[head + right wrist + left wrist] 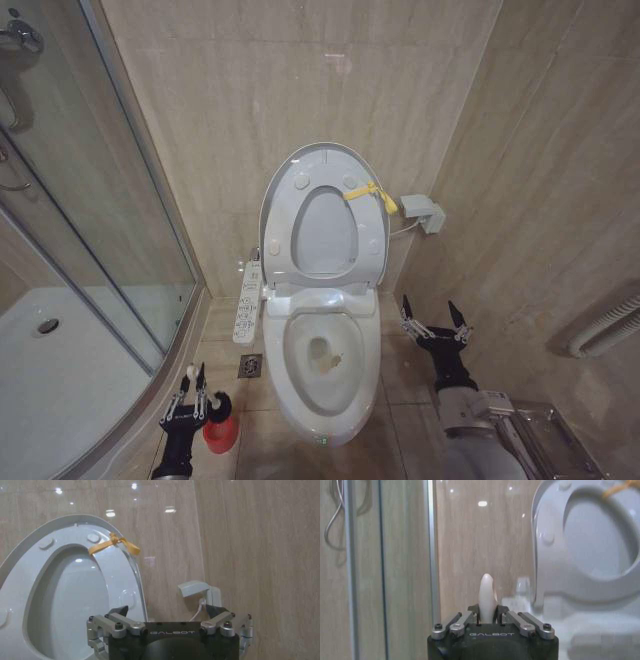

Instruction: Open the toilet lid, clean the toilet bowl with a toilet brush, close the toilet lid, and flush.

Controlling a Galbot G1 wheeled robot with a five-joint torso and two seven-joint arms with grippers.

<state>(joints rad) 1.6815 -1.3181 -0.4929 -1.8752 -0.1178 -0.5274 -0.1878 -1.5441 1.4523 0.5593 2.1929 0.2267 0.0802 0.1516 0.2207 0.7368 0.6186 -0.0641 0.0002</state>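
Toilet lid is already up: I see it leaning back against the wall together with the ring seat, and the small yellow tie hangs at its rim near 2 o'clock. So I judge the first step as done. The toilet bowl lies open in the middle of my head view, and its button panel sticks out at 9 o'clock of the bowl.

In the bowl I see a little water at the bottom and a brownish mark just beside the drain hole, so I judge that the cleaning is not done yet. Closing the lid and flushing are also left.

My left claw is low at 7 o'clock of the bowl, right over the red holder on the floor. In the left wrist view its fingers are closed around the white handle of the toilet brush, which stands upright between them. The brush head is visible in my head view; it sits at the mouth of the holder.

My right claw waits at 3 o'clock of the bowl, fingers spread wide and holding nothing.
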